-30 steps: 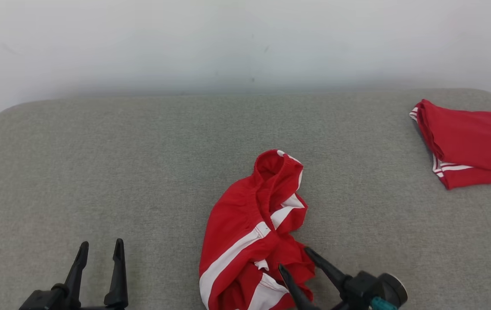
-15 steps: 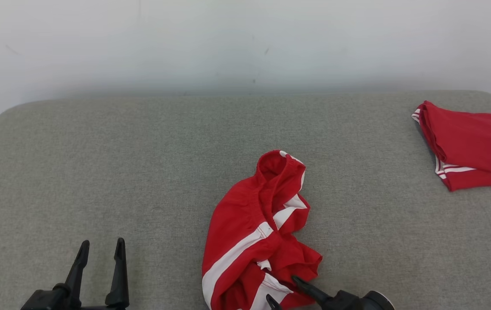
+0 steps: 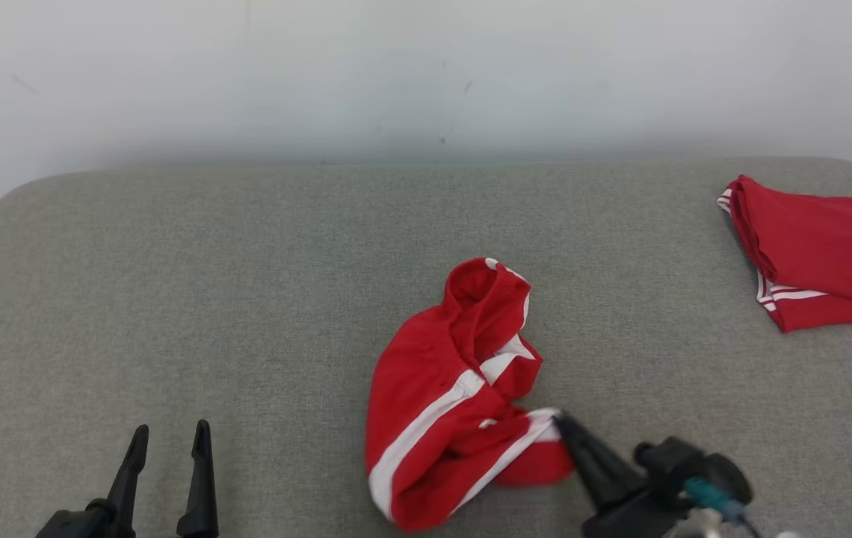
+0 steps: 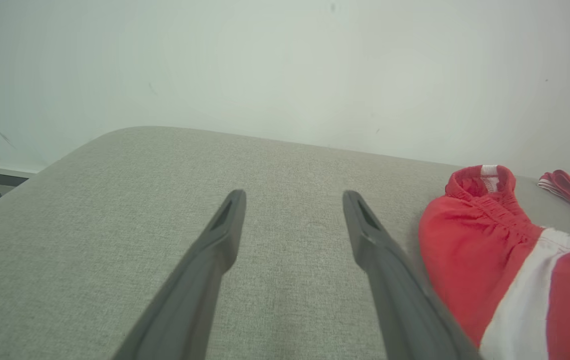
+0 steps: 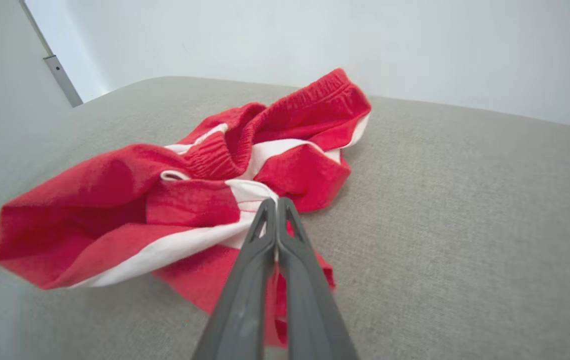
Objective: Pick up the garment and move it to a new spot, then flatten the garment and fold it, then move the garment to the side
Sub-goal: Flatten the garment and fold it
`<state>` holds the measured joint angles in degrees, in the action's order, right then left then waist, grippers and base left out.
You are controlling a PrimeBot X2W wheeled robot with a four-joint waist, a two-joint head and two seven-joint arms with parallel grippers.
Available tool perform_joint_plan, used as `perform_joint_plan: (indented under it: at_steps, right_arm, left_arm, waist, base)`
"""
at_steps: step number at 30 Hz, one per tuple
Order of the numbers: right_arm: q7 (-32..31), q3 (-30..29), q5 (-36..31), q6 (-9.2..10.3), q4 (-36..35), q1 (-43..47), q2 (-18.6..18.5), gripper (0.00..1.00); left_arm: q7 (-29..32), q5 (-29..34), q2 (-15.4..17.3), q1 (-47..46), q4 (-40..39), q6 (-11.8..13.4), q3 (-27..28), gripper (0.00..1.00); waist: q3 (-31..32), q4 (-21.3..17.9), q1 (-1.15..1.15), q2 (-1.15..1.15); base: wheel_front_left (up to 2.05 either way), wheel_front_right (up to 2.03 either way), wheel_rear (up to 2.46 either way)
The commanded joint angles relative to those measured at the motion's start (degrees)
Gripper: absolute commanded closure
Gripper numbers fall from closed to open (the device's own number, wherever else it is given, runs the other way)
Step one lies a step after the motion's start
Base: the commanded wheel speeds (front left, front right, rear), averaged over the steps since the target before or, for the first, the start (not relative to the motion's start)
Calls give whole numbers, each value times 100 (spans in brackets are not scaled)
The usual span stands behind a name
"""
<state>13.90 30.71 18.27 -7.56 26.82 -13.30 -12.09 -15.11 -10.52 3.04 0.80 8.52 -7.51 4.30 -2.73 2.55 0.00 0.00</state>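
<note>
My right gripper [image 5: 276,202] is pinched tight on the white stripe of the red shorts [image 3: 441,403]. They lie crumpled in the middle of the gray cushion [image 3: 247,261]. My left gripper [image 3: 171,427] is spread wide, holding nothing. I see 1 more red cloth [image 3: 822,246], cut off at the edge.

L pincer [image 3: 171,432] low left, fingers apart, R pincer [image 3: 562,420] low right, clamped tight on garment [image 3: 426,388]

One crumpled garment [image 3: 441,396], one folded garment [image 3: 826,246], one left hand [image 3: 172,430], one right hand [image 3: 565,424].
</note>
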Motion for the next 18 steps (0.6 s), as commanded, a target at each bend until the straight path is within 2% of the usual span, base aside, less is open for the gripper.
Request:
perform_joint_plan:
  at_steps: [1, 8, 11, 12, 13, 14, 18]
  right_arm:
    - [58, -231, 68, 18, -90, 8, -88, 100]
    - [60, -1360, 204, 18, -468, 554, -283, 100]
    - [-37, -1791, 331, 18, -449, 790, -202, 100]
    - [-127, -1904, 380, 18, -387, 865, -156, 95]
    - [-156, -1951, 312, 17, -378, 890, -163, 52]
    - [-131, -2008, 286, 17, -420, 867, -134, 0]
    - [-49, -2090, 199, 17, -644, 913, -20, 0]
  left_arm:
    - [-2, 26, -2, 79, 9, 9, 4, 0]
    - [-2, -3, -10, 112, 25, 9, -18, 0]
    - [-2, -19, -12, 147, 23, 11, 8, 0]
    - [-2, -21, -12, 154, 22, 11, 15, 0]
    - [-2, -20, -13, 163, 31, 11, 13, 0]
    - [-2, -16, -14, 172, 37, 11, 12, 0]
    - [-2, -10, -14, 182, 32, 10, 28, 0]
  waist:
    - [40, -50, 0, 0]
    - [108, -152, 0, 0]
    - [120, -208, 0, 0]
    - [118, -224, 0, 0]
    - [117, -234, 0, 0]
    - [116, -244, 0, 0]
    - [127, -299, 0, 0]
  base:
    - [0, 0, 0]
    - [0, 0, 0]
    - [0, 0, 0]
    - [0, 0, 0]
    - [0, 0, 0]
    - [0, 0, 0]
    - [0, 0, 0]
